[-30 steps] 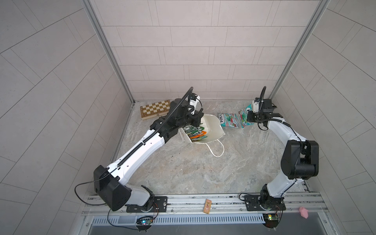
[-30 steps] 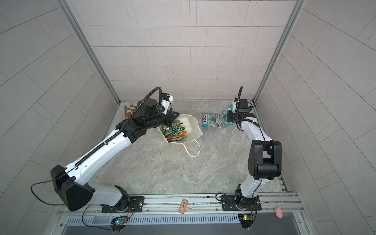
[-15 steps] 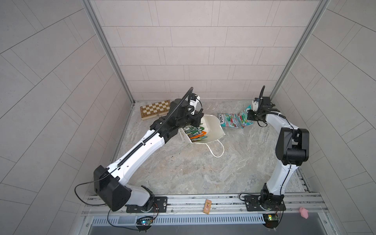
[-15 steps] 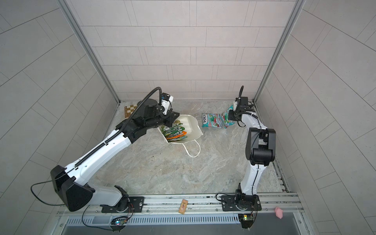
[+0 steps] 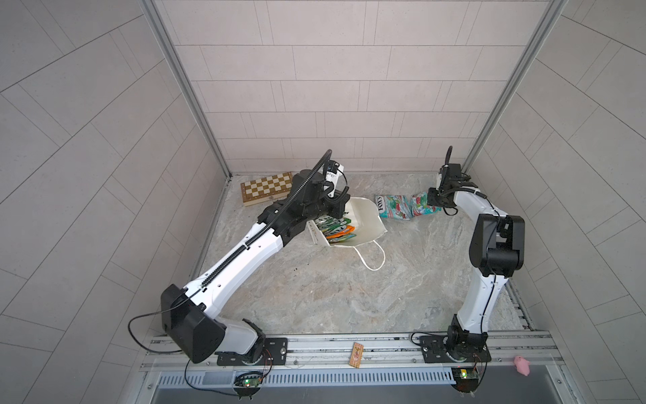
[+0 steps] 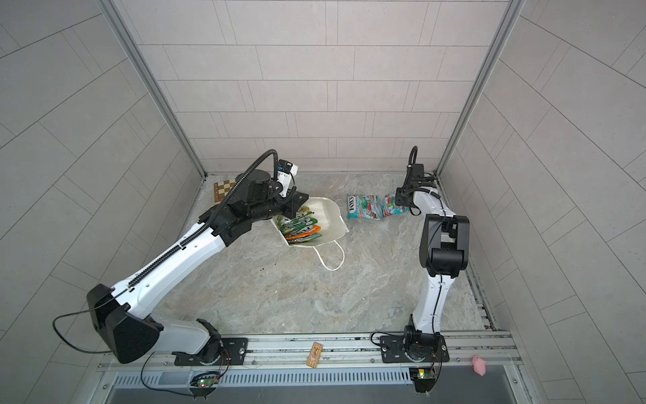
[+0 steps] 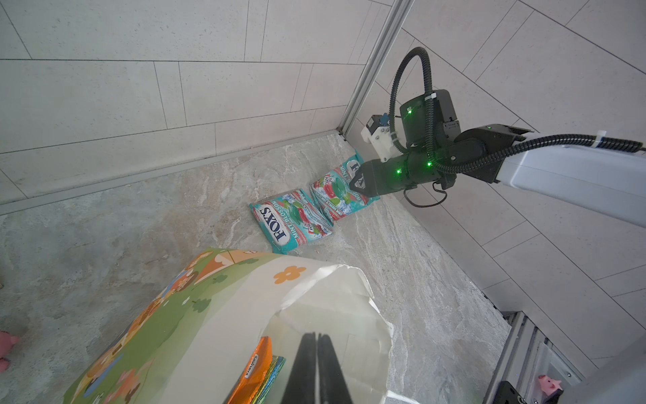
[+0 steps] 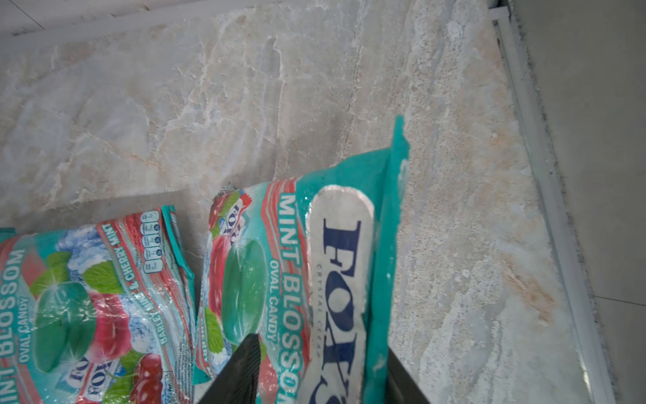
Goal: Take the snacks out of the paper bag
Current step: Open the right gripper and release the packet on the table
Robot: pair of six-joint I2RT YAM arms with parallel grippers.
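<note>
The white paper bag (image 5: 367, 220) (image 6: 328, 217) lies on its side at the back of the floor, mouth open. Several green-yellow snacks and an orange-red one (image 5: 337, 229) (image 6: 300, 227) (image 7: 257, 367) are stacked inside it. My left gripper (image 7: 316, 337) (image 5: 339, 210) reaches into the mouth, fingers pressed together on the bag's paper. Two teal snacks (image 5: 393, 207) (image 5: 423, 206) lie side by side on the floor to the right of the bag. My right gripper (image 8: 320, 346) (image 6: 398, 199) is closed on the edge of the right-hand teal packet (image 8: 297, 273).
A wooden chessboard (image 5: 267, 187) lies in the back left corner. The bag's cord handle (image 5: 374, 259) trails toward the front. The right wall and corner post stand close behind the right gripper. A small card (image 5: 356, 355) and a pink toy (image 5: 521, 364) sit by the front rail.
The right gripper's jaws are closed on the edge of the right-hand teal packet. The right arm's elbow has folded in. The left arm has not moved.
</note>
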